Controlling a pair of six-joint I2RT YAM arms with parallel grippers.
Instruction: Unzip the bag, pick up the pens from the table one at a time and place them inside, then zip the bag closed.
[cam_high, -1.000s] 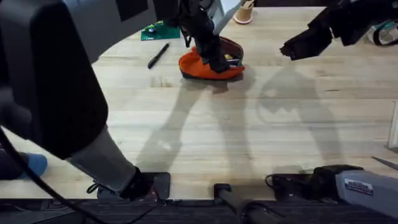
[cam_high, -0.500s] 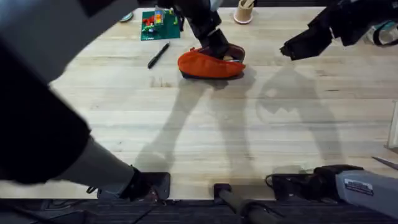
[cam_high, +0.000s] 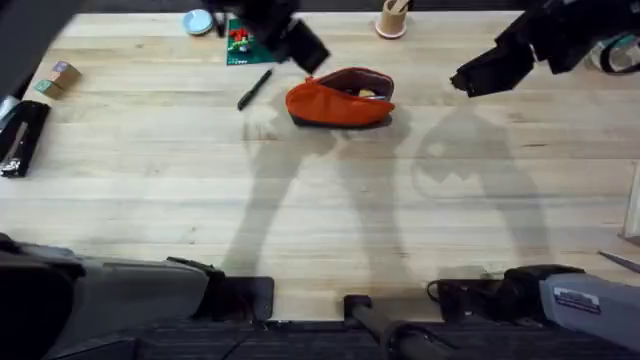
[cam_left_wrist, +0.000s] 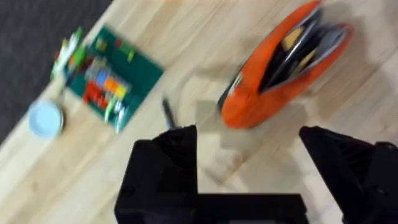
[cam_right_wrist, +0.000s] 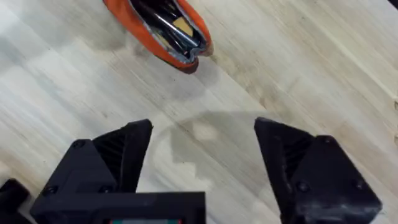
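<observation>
table with several things on it, bag (cam_high: 340, 100) likely unzipped

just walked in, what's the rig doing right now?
The bag lies unzipped on the table, something already showing inside. One black pen lies on the wood to its left. The left gripper hovers open above the gap between pen and bag, holding nothing. The right gripper hangs open off to the bag's right, also holding nothing.
</observation>
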